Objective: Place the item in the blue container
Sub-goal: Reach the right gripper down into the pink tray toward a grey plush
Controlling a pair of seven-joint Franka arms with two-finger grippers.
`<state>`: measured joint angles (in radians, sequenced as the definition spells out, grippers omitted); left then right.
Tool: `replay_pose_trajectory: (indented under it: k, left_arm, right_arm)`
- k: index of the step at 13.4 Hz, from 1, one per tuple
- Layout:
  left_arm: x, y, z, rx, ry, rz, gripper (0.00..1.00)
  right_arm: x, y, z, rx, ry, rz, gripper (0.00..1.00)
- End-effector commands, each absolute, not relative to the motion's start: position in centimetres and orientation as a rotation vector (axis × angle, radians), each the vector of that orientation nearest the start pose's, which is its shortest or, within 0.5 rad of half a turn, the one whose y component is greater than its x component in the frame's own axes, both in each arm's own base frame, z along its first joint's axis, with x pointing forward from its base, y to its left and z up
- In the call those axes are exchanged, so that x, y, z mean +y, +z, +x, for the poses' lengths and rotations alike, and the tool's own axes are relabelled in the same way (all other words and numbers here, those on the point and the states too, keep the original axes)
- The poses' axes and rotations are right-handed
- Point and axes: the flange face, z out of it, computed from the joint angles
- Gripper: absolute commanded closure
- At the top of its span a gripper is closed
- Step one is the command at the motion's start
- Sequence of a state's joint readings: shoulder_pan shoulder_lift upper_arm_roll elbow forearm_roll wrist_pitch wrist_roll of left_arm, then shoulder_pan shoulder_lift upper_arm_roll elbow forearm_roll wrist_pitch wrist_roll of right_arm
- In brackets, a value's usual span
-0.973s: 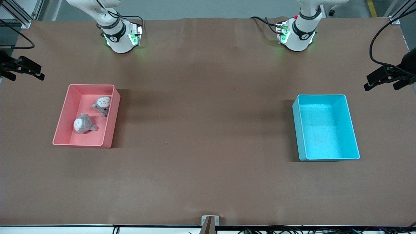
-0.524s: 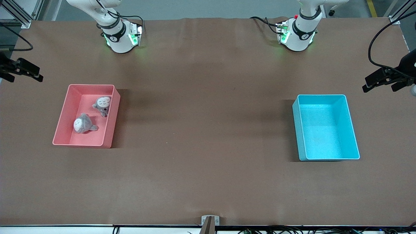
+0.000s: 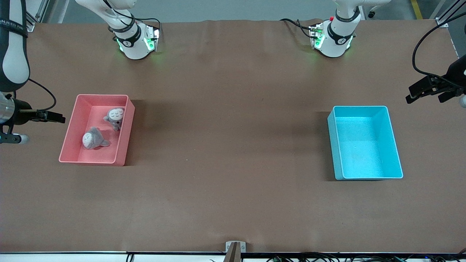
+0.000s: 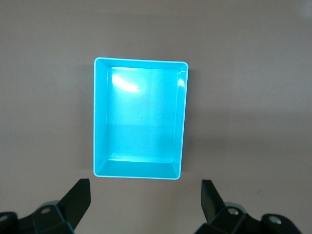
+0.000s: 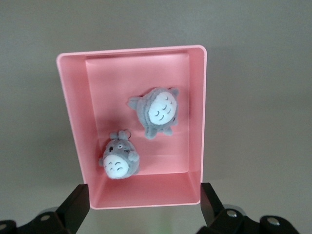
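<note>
The blue container [image 3: 365,145] stands empty toward the left arm's end of the table; the left wrist view shows its bare floor [image 4: 140,122]. Two grey plush toys lie in the pink bin [image 3: 74,120]: one [image 3: 114,117] by its wall, the other [image 3: 93,139] nearer the front camera. In the right wrist view they show as one toy [image 5: 157,111] and the other toy [image 5: 119,160]. My right gripper [image 3: 54,118] [image 5: 144,195] hangs open beside the pink bin's outer wall. My left gripper [image 3: 418,92] [image 4: 145,190] hangs open over the table beside the blue container.
The brown table top [image 3: 233,145] stretches wide between the two bins. Both arm bases stand at the table's edge farthest from the front camera. A small metal bracket [image 3: 235,246] sits at the edge nearest that camera.
My right arm has swung in from the table's end and its gripper now hangs close beside the pink bin. The left gripper has barely shifted. Toys and bins are unmoved.
</note>
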<state>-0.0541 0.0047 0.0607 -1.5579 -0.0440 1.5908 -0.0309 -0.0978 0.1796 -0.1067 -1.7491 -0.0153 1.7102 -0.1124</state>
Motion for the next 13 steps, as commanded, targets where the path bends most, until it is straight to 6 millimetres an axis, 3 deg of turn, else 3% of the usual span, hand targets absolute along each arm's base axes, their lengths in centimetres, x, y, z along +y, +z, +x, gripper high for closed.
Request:
replay_pose_trajectory:
  k: [1, 3, 6, 10, 13]
  left_arm:
    - [-0.2, 63.2, 55.8, -0.044, -0.041, -3.184, 0.00]
    - [-0.2, 63.2, 55.8, -0.046, -0.041, -3.182, 0.00]
    - [-0.2, 63.2, 55.8, -0.046, -0.041, -3.182, 0.00]
    - [-0.2, 63.2, 55.8, -0.046, -0.043, -3.184, 0.00]
    - [-0.3, 63.2, 55.8, -0.044, -0.043, -3.184, 0.00]
  right_arm:
    - [-12.6, 41.1, 54.4, 0.185, 0.288, -3.076, 0.00]
    - [-12.4, 37.1, 52.5, 0.244, 0.221, -3.057, 0.00]
    - [-12.1, 32.7, 50.6, 0.316, 0.163, -3.031, 0.00]
    - [-11.6, 29.5, 49.2, 0.360, 0.087, -3.046, 0.00]
    - [-11.8, 26.6, 49.9, 0.366, 0.038, -3.066, 0.00]
